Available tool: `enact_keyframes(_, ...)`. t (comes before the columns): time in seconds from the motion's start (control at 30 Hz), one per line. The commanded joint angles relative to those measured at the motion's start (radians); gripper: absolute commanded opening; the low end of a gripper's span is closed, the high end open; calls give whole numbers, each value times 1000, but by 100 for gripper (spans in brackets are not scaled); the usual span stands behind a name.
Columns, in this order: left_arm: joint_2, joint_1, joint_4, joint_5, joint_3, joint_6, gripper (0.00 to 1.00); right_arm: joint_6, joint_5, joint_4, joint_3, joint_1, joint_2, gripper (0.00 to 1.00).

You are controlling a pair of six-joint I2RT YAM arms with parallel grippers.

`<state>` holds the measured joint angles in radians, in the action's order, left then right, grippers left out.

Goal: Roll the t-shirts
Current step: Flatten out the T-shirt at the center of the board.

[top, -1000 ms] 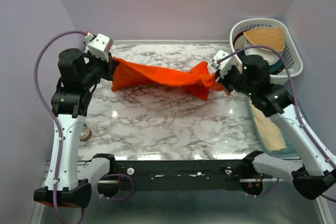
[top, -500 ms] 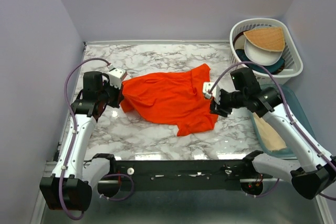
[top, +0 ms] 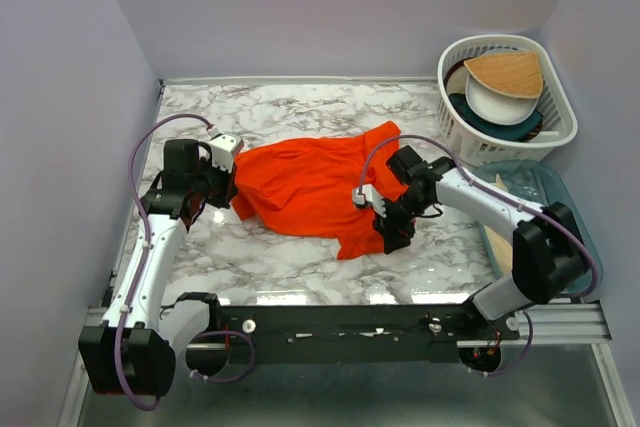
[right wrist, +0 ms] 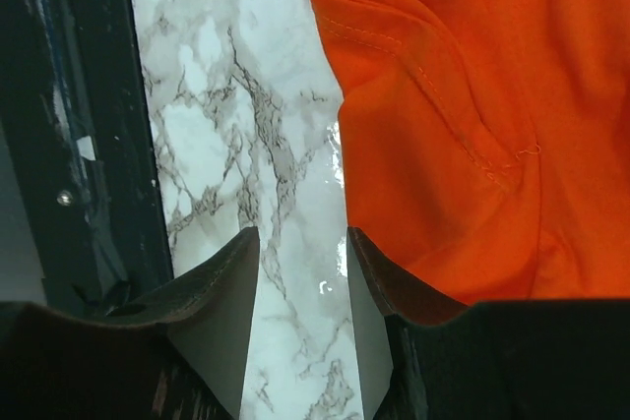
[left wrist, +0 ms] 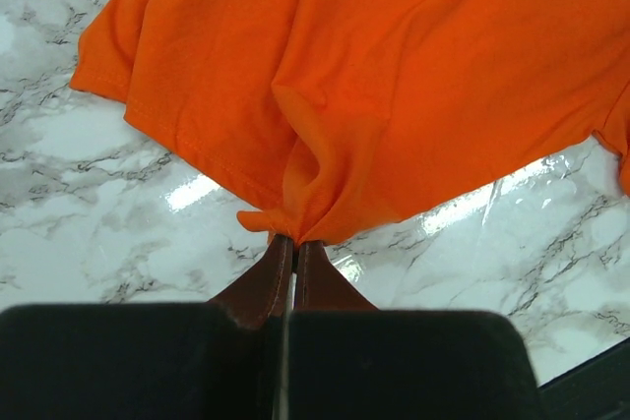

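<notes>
While rumpled on the table (top: 300,117), t-shirt (top: 310,187) edge tight in left gripper (left wrist: 292,243), right gripper (right wrist: 300,243) agape just beside its hem.

left arm (top: 150,247): jaws pinched | right arm (top: 480,202): jaws apart (wrist low)

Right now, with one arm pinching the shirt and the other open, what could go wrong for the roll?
The left fingers are shut on a bunched pinch of the t-shirt; a pull may drag it all rather than flatten it. The right fingers are open over bare marble, the hem beside them; closing there may miss. The fabric lies creased, so a roll could come out lopsided.
</notes>
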<state>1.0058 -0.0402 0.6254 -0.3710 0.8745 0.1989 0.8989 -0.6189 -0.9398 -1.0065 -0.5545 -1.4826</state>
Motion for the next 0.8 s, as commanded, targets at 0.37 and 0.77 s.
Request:
enact_keyframes(0.37, 5, 5, 19, -83, 43, -42, 0, -183, -73, -37, -204, 105, -243, 45)
enact_keyframes(0.77, 31, 5, -4, -89, 40, -58, 0, -169, -136, -249, -363, 143, -479, 43)
